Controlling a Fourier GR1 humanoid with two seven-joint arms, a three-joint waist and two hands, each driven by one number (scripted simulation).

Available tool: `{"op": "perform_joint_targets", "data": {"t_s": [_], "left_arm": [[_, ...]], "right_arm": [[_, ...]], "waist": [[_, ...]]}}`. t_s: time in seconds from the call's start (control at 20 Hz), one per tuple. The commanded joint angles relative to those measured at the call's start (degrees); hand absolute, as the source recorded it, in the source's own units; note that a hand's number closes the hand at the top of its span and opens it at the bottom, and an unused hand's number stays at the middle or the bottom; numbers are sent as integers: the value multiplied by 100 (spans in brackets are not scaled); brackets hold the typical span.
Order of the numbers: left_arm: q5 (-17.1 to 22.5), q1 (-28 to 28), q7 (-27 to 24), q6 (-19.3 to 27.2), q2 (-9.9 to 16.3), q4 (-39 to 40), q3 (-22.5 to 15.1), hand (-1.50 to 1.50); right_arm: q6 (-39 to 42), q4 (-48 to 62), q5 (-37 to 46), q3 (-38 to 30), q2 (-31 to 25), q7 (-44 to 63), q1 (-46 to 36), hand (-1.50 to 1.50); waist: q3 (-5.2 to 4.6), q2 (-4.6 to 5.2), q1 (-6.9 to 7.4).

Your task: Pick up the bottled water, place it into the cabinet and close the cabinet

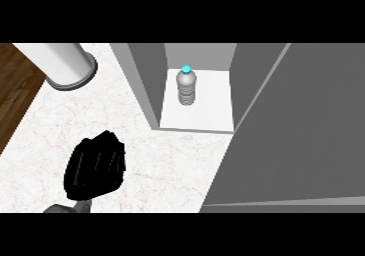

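Standing upright inside the open cabinet, the bottled water is placed, so the left robot hand, fingers relaxed and empty over the bench, should next draw back while the right one swings the door shut without clipping the bottle.

Left forearm cut by lower edge; only a grey stub shows below the left hand. Hand seen from its back, fingers bunched in one dark mass; open or curled, cannot tell. Right hand not in view.

Cabinet: top cut off, back wall partly seen. Door runs out past the right edge, its lower end just above the bottom.

Cylinder at desk's far left corner: upper part cut off.

Bottle: label too small to read.

Desk: near edge out of sight.
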Motion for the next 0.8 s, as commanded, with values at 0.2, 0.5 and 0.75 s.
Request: {"op": "perform_joint_targets", "data": {"t_s": [0.2,0.5,0.75], "left_arm": [[262,1757,31,-183,725,-1805,203,150],[582,2649,64,-372,1107,-2651,619,150],[898,3144,-443,-1190,1335,-2306,1265,150]], "right_arm": [[-67,-295,390,785,952,1015,-830,150],[-193,484,482,39,2201,2071,-2333,150],[-323,1503,577,-453,3121,2463,-3356,150]], "waist": [[-12,24,-106],[-12,59,-85],[-5,85,-179]]}}
